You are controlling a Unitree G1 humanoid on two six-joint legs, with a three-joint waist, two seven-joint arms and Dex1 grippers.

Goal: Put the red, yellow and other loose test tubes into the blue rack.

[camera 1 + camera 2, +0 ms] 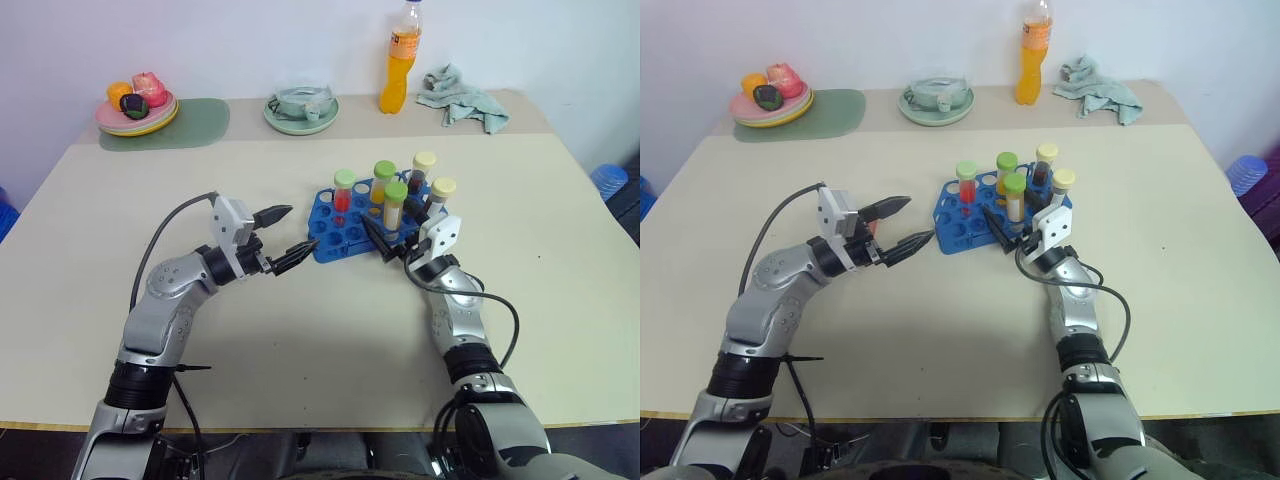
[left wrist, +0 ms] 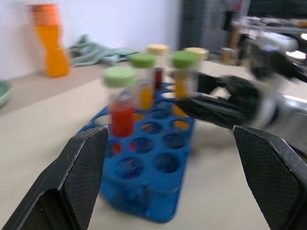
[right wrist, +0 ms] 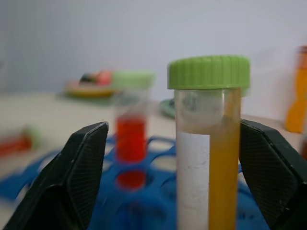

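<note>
A bright blue glossy plastic rack (image 1: 345, 230) with round holes holds 5 clear plastic test tubes; the nearest, a yellow-filled tube (image 3: 208, 158), has a ridged matt green plastic cap and a white paper-like label. The pale beige surface (image 1: 300, 330) looks smooth and matt. The right gripper (image 3: 177, 191) has black jaws with finely textured, rubbery pads. A crumpled pale green cloth (image 1: 462, 100) looks soft.

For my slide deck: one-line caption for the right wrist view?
Right gripper open around a yellow tube standing in the blue rack, red tube behind.
</note>
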